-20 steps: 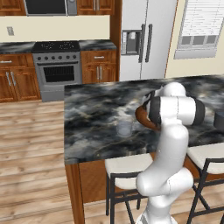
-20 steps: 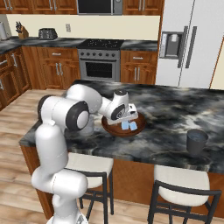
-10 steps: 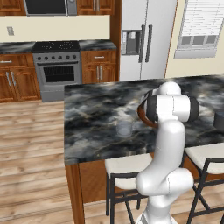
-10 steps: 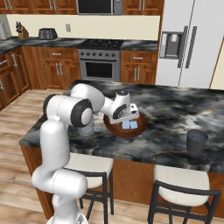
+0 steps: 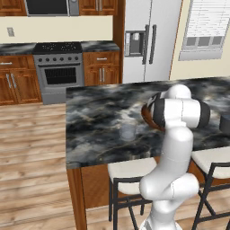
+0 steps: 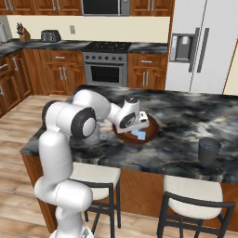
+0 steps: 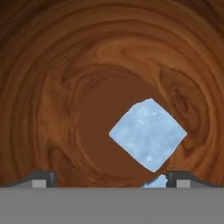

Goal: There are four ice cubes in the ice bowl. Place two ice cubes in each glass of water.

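Note:
The ice bowl (image 7: 65,65) of reddish-brown wood lies right under my hand. A pale blue ice cube (image 7: 148,133) rests on its floor, just ahead of the right fingertip (image 7: 183,178). A corner of a second cube (image 7: 156,181) peeks out beside that tip. My gripper (image 7: 111,181) is open, with nothing between its fingers. In the right base view the gripper (image 6: 135,128) hangs low over the bowl (image 6: 151,128) and the ice cubes (image 6: 138,135). One glass of water (image 6: 209,149) stands to the right. Another glass (image 5: 128,131) stands left of the bowl (image 5: 146,116).
The bowl and glasses sit on a dark marble island (image 6: 186,116). Two stools (image 6: 190,195) are tucked under its near edge. A stove (image 6: 108,69) and a fridge (image 6: 200,51) stand against the far wall. Wooden floor lies to the left.
My hand has sunk slightly lower into the bowl and the arm has shifted a little. The jaws have stayed open.

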